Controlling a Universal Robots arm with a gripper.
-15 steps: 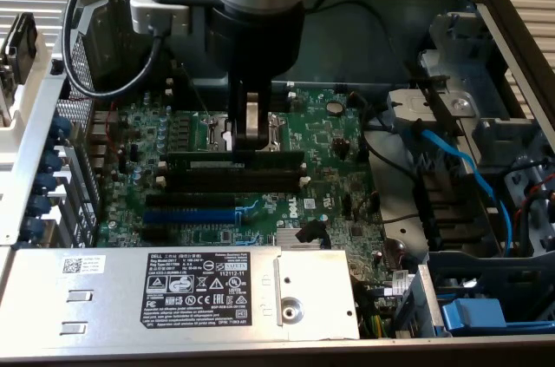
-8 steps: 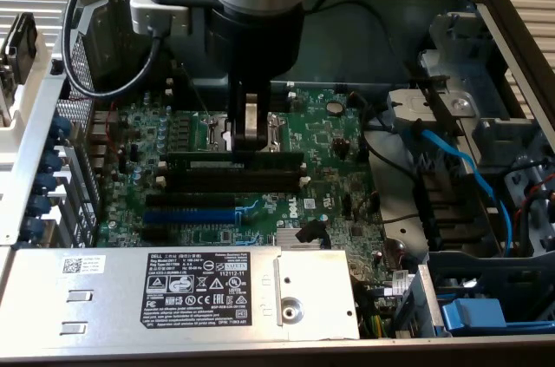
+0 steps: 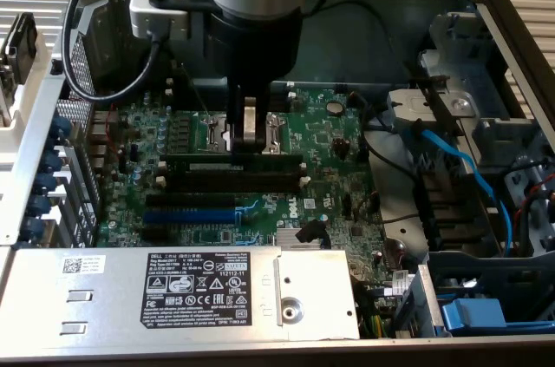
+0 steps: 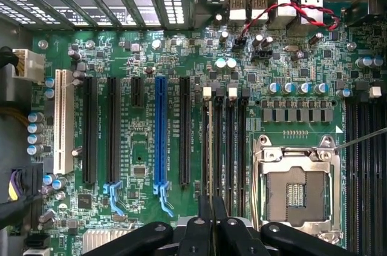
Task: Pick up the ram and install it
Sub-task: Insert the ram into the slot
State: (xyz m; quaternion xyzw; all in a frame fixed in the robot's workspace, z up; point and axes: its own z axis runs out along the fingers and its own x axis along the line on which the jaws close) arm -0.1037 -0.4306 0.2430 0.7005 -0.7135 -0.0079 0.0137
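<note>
1. Gripper (image 3: pixel 251 143): we see it lowered into the open computer case (image 3: pixel 408 3), just above the green motherboard (image 3: pixel 334 137). Its jaws stand nearly closed, pinching the top edge of the ram.
2. Ram (image 3: pixel 204 159): we find a long dark stick on edge, directly under the gripper. It runs along the row of black memory slots (image 4: pixel 233 147) and is parallel to them. We cannot tell which slot it is in, or whether it is fully seated.
3. Processor socket (image 4: pixel 296 186): we note it is open, with a metal frame, just beside the memory slots.
4. Blue expansion slot (image 4: pixel 160 135): we place it among the black card slots, on the side of the memory slots away from the socket.
5. Power supply (image 3: pixel 195 285): a grey metal box with a black label, along the near edge of the case in the exterior view.
6. Blue cable (image 3: pixel 468 172): it runs through the drive bay at the exterior view's right, well apart from the gripper.
7. Red-and-black twisted wires (image 4: pixel 296 8): they cross the board near the rear ports.
</note>
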